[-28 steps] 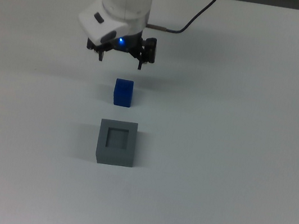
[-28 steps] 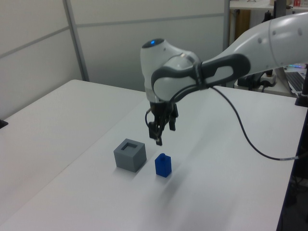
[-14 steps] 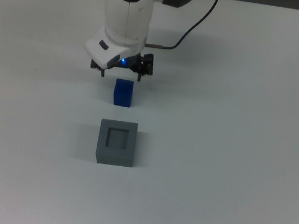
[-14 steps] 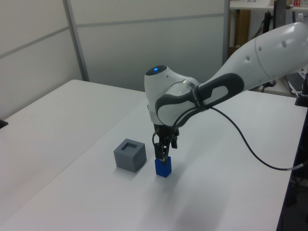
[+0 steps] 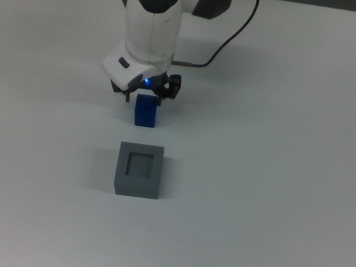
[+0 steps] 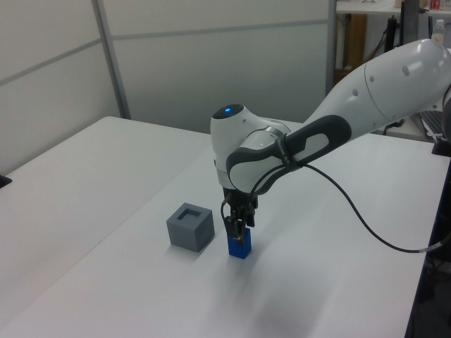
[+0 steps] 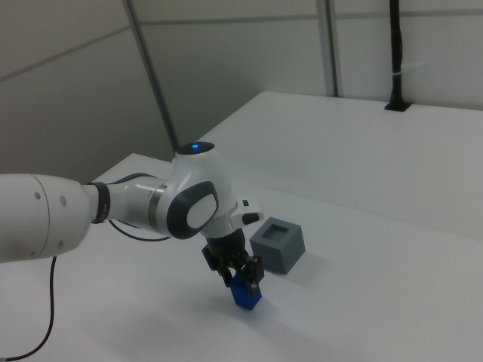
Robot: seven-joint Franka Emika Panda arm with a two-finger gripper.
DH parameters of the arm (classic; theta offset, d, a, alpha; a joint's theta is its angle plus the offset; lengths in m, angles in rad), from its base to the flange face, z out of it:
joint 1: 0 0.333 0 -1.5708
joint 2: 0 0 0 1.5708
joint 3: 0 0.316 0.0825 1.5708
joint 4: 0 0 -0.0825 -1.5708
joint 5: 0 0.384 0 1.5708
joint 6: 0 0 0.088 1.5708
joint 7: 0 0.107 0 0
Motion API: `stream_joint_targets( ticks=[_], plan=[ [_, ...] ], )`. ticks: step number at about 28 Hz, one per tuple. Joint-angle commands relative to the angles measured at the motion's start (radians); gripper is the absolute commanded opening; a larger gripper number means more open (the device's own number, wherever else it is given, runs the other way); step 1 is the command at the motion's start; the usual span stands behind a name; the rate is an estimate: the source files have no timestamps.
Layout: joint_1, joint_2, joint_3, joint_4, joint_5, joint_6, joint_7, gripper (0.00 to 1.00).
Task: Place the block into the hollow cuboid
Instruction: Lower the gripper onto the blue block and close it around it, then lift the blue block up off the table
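Top view, nearest first: squat matte grey hollow cuboid (image 5: 139,169), recess empty; just beyond, small bright blue block (image 5: 145,111) on the white desk (image 5: 277,190). Gripper (image 5: 145,96) straddles it, fingers apart, unclosed. Grasping step; next I'd expect closing, then lifting.

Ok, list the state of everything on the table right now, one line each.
Small bright blue block: upright on the table, outside the box, the gripper down at its top.
Squat matte grey box with a square recess: upright, recess open and empty, apart from the block.
Two-finger gripper: lowered onto the block.
White table: bears both block and box.
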Motion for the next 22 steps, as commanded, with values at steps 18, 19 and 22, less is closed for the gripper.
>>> stream_joint_targets(
  ticks=[18,19,22],
  plan=[
    [-0.024,-0.006,-0.01,0.231,0.07,-0.159,-0.013,0.09],
    [-0.026,-0.006,-0.01,0.248,0.071,-0.17,-0.012,0.09],
    [-0.028,-0.003,-0.01,0.296,0.084,-0.19,-0.011,0.09]
  ],
)
